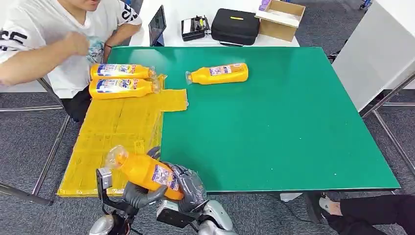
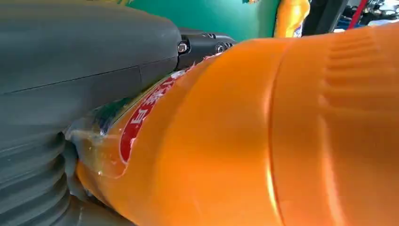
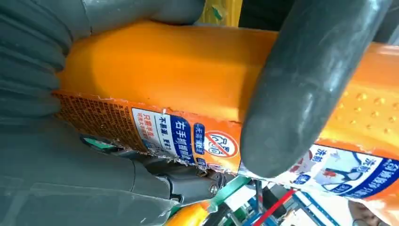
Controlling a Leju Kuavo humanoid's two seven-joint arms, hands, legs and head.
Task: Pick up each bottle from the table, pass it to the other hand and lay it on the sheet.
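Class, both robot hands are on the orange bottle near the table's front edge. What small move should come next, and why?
Probably the right hand should keep hold of the orange bottle while the left hand, which sits nearer the yellow sheet, closes on it. Only the right hand grips it now, and two bottles already lie on that sheet.

- Held bottle (image 1: 147, 172): orange, clear cap pointing far-left, tilted, above the near edge of the yellow sheet (image 1: 117, 132).
- Two bottles (image 1: 122, 71) (image 1: 122, 88) lie side by side on the sheet's far end.
- Fourth bottle (image 1: 219, 74) lies on the green table (image 1: 274, 122), right of the sheet.
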